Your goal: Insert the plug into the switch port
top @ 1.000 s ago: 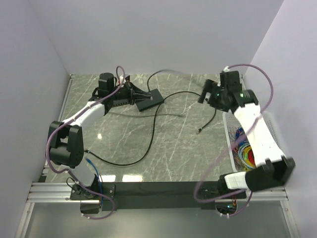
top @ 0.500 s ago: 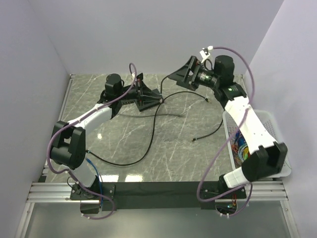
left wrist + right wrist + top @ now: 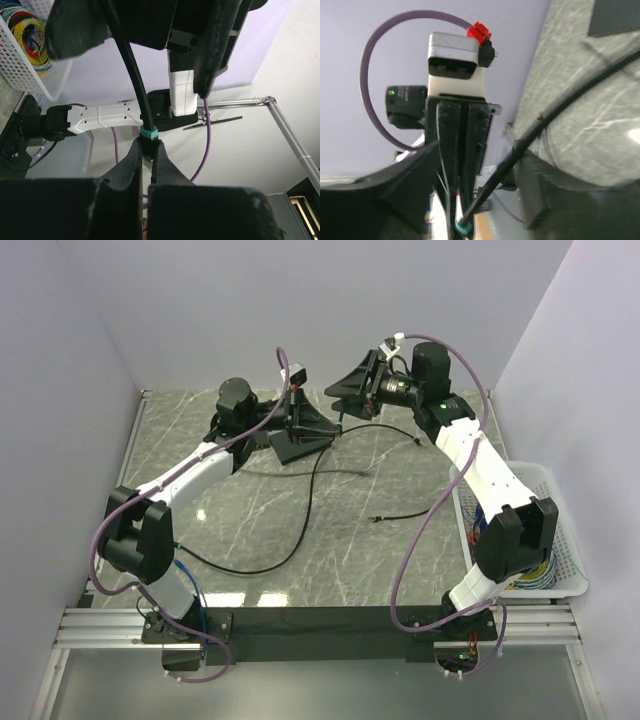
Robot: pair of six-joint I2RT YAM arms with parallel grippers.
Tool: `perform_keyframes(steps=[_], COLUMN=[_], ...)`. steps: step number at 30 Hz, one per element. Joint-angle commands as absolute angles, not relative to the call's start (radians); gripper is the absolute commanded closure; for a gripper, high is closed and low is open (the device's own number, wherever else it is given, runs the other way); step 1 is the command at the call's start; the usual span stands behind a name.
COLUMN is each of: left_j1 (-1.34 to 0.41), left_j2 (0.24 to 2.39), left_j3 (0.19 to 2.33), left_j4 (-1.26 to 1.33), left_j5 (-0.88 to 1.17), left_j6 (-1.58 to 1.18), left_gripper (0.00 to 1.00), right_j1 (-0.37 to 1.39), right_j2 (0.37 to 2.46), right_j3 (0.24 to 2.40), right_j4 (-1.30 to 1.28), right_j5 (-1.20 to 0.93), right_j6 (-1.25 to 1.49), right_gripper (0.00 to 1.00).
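Note:
My left gripper [image 3: 149, 146] is shut on the plug [image 3: 148, 134], a small pale connector with a teal collar, and the thin black cable [image 3: 131, 60] rises from it. In the top view the left gripper [image 3: 322, 425] is raised over the flat black switch [image 3: 298, 447] on the marble table. My right gripper [image 3: 338, 392] is open and faces the left one, just beyond its tip. In the right wrist view the cable [image 3: 540, 120] passes between the spread fingers [image 3: 395, 190] down to the plug [image 3: 463, 228]. The switch [image 3: 615, 16] shows at the top right there.
The cable [image 3: 312, 490] loops across the table, and its loose other end [image 3: 375, 518] lies mid-table. A thin blue cable [image 3: 182, 566] lies near the left arm's base. A white basket [image 3: 520, 475] of coloured wires stands at the right edge and shows in the left wrist view [image 3: 25, 65].
My right arm swung left from the table's right side and now faces the left gripper. My left gripper rose above the switch. The loose cable end was dragged left.

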State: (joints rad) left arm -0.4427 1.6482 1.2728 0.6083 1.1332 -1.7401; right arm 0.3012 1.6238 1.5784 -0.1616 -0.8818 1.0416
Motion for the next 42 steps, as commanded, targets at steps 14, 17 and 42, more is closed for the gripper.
perform_keyframes(steps=[14,17,42], left_j1=[-0.449,-0.451,-0.788], left_j2=[1.678,1.758,1.786], left_j3=[1.808,2.071,2.247], left_j4=[-0.401,-0.754,-1.088], left_j5=[0.958,0.691,-0.107], left_j6=[-1.116,-0.833,-0.546], left_gripper=[0.38,0.36,0.43], right_j1=[0.272,0.238,0.247], right_j2=[1.598,1.621,1.770], right_j3=[1.592,1.649,1.822], right_j4=[-0.358,-0.548,-0.907], right_j5=[-0.845,-0.755,-0.499], right_j6=[1.006,0.918,0.833], right_gripper=[1.00,1.00,1.00])
